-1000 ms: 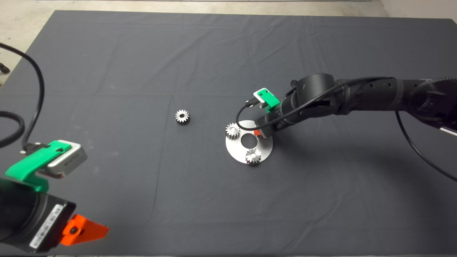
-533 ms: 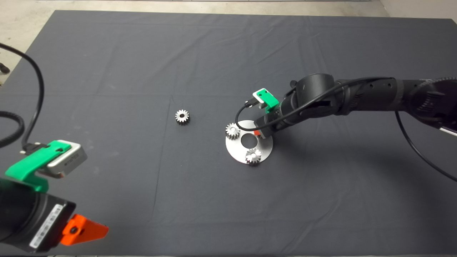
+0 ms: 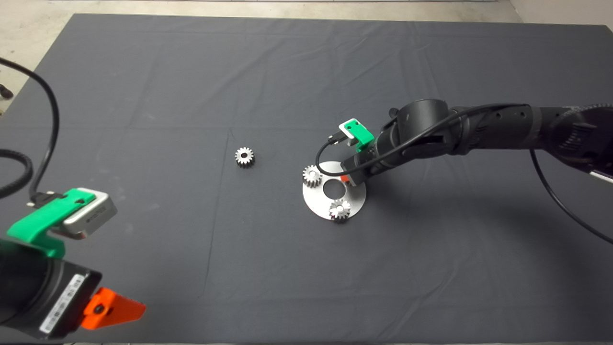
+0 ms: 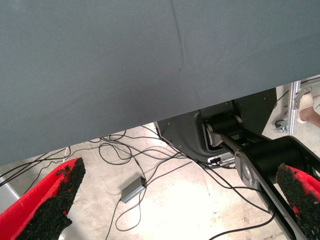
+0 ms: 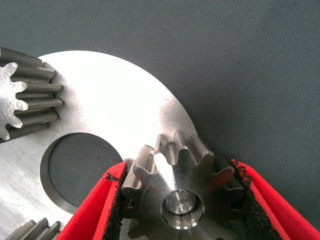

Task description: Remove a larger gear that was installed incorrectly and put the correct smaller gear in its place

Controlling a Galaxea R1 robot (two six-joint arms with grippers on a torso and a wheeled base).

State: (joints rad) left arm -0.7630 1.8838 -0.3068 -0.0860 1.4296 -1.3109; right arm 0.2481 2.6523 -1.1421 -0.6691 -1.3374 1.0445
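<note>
The right gripper is clamping its fingers around the larger gear, which is sitting on its pin on the round steel plate. Next, I'd say, comes a straight lift, since two mounted spur gears are crowding close. The smaller gear is lying loose on the desk, well apart. The left gripper is waiting at the near-left edge, fingers spread.

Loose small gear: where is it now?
In the head view the smaller gear lies alone on the mat, left of the round plate, apart from both grippers.
</note>
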